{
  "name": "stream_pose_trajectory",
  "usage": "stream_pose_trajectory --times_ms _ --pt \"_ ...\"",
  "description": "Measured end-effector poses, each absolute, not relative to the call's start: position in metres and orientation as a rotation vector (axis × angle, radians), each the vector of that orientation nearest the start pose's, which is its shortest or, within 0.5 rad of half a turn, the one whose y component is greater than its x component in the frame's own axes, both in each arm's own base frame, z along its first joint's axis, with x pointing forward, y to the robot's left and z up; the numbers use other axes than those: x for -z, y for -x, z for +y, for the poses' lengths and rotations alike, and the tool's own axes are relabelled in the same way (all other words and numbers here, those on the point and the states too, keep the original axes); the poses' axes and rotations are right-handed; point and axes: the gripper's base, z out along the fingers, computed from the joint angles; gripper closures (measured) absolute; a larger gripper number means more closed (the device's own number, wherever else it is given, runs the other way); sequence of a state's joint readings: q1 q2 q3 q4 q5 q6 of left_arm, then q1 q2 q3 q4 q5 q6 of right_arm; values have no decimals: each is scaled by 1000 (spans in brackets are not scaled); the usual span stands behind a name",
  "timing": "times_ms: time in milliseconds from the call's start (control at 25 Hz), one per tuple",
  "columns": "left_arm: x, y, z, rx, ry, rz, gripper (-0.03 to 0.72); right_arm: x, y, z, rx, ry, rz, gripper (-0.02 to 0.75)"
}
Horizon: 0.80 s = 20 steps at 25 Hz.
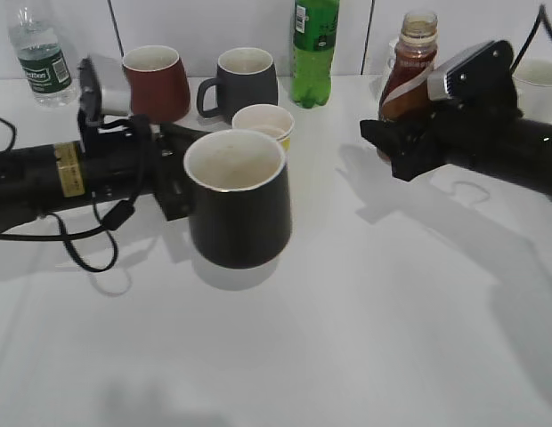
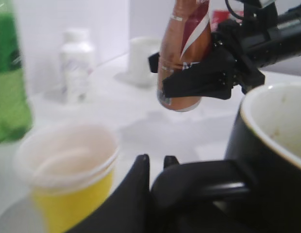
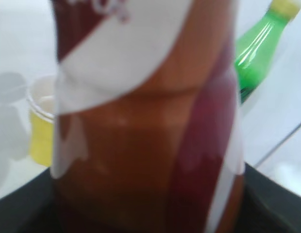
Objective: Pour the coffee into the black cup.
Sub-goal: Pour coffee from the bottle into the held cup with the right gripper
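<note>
Spill risk: the coffee bottle (image 1: pixel 409 76) at upper right of the exterior view is well apart from the black cup (image 1: pixel 238 197) at centre left; tipping it before its open mouth stands over the cup's rim would likely send liquid onto the white table (image 1: pixel 365 338).
Slip risk: the right gripper (image 1: pixel 402 142) holds the bottle low on its body, so the tall neck may swing as the wrist rolls.
Collision risk: the yellow paper cup (image 1: pixel 265 124) stands just behind the black cup and could be knocked during the approach.
Left arm pose: stretched in horizontally from the left edge; the left gripper (image 2: pixel 158 170) grips the cup's loop handle, fingers closed around it, the cup upright and seemingly lifted off the table.
Right arm pose: reaching in from the right edge, fingers clamped on the bottle, which stands upright and, in the left wrist view, hangs clear of the table.
Bystanders: maroon mug (image 1: pixel 157 82), grey mug (image 1: pixel 241 83), green bottle (image 1: pixel 313 52) along the back.
</note>
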<state>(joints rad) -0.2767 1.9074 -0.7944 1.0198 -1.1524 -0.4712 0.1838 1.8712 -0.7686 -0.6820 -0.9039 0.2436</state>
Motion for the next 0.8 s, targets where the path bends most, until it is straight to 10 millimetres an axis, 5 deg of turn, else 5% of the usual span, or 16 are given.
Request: stream_pose_trajectory --times_ms 360,800 --pt "-190 -308 -204 933 -1032 1357 636 -225 -303 107 -227 1000 1412 211" --pt "-206 -303 -250 903 -1070 1361 636 -245 -296 103 51 1186 1236 211"
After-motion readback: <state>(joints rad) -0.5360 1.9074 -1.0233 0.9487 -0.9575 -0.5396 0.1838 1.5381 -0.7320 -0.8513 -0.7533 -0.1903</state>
